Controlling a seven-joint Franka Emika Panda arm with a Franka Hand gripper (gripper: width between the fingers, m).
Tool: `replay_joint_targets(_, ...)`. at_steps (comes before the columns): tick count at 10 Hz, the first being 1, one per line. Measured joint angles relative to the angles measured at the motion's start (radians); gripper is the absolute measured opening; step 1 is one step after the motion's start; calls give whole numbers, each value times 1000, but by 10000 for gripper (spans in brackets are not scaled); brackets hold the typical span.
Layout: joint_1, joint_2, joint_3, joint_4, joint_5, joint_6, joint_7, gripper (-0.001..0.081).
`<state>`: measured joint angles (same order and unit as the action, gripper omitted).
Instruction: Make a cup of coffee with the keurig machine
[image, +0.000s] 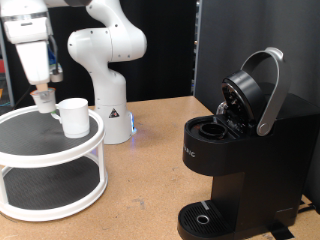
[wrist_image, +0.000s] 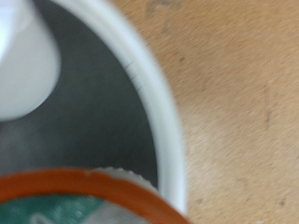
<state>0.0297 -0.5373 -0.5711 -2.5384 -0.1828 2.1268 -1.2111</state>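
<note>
Matte-black boxy keurig machine (image: 235, 150) stands at right, lid raised, drip tray bare. The plain white ceramic cup (image: 72, 115) sits on the white round stand (image: 55, 150) at left. The gripper (image: 43, 97) pinches a small white pod (image: 43, 99) beside it.

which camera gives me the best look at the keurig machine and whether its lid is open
The exterior view. The keurig machine stands whole at that view's right, lid raised and pod chamber exposed. The wrist view shows none of it, only the white tiered stand's rim, wooden table and a blurred orange-rimmed object.
</note>
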Motion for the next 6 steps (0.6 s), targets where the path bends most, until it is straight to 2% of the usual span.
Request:
replay_joint_targets(2, 36, 8, 44, -1, 39, 25, 82, 430)
replay_joint_targets(3, 43, 14, 56, 1, 43, 26, 115, 430)
replay_joint_targets(5, 43, 14, 52, -4, 61, 26, 120, 430)
replay_joint_targets(6, 50, 16, 53, -7, 111, 26, 149, 430)
